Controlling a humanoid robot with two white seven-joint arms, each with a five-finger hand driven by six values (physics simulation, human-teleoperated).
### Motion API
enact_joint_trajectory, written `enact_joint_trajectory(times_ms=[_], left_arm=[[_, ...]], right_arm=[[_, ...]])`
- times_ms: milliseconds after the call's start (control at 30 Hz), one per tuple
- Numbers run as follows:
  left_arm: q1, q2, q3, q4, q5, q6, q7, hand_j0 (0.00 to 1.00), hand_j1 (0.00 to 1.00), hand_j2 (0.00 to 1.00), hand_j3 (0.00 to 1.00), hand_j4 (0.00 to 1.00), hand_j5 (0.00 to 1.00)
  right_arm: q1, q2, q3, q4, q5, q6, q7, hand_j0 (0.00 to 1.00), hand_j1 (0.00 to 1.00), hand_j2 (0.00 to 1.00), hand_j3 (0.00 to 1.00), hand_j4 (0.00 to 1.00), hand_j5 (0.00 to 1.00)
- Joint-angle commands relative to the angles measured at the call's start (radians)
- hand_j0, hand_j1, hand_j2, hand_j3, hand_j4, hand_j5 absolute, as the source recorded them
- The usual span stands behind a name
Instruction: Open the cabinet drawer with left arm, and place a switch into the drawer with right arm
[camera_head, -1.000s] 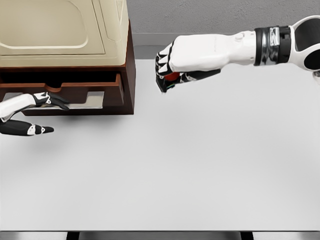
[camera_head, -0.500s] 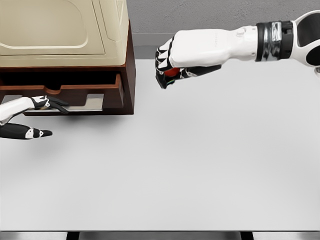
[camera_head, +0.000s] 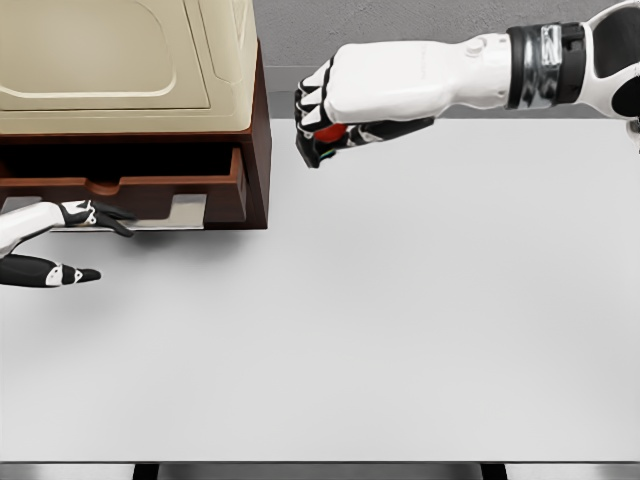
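A dark brown cabinet (camera_head: 258, 150) stands at the table's back left with a cream-coloured appliance (camera_head: 120, 60) on top. Its drawer (camera_head: 150, 190) is pulled out a little, showing a dark gap above its front. My left hand (camera_head: 80, 245) sits low in front of the drawer with fingers spread, the upper fingers (camera_head: 105, 215) against the metal handle (camera_head: 185, 212). My right hand (camera_head: 318, 125) hovers just right of the cabinet, above the table, curled around a small switch (camera_head: 328, 133) with a red button; most of the switch is hidden.
The white table (camera_head: 400, 320) spreads to the front and right. A grey wall runs behind it. The cabinet's right side is close to my right hand's knuckles.
My right hand, still holding the switch, has moved left and slightly up toward the cabinet. My left hand has drifted left and a little down.
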Motion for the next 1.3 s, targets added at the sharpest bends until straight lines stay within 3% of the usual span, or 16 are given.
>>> enact_joint_trajectory(times_ms=[0, 400, 1267], left_arm=[[-0.001, 0.005, -0.001, 0.008, -0.012, 0.003, -0.02, 0.73, 0.73, 0.73, 0.73, 0.73, 0.73], [0.003, 0.031, -0.003, -0.019, 0.001, 0.003, -0.02, 0.72, 0.72, 0.72, 0.72, 0.72, 0.72], [0.043, 0.059, 0.003, -0.067, 0.001, 0.003, -0.02, 0.72, 0.72, 0.72, 0.72, 0.72, 0.72]], right_arm=[[0.0, 0.028, 0.001, 0.0, -0.006, 0.003, -0.001, 0.4, 0.4, 0.4, 0.4, 0.4, 0.4], [-0.012, 0.071, 0.003, 0.06, -0.008, 0.003, 0.012, 0.4, 0.4, 0.4, 0.4, 0.4, 0.4], [-0.029, 0.09, 0.003, 0.06, -0.008, 0.003, 0.012, 0.4, 0.4, 0.4, 0.4, 0.4, 0.4]])
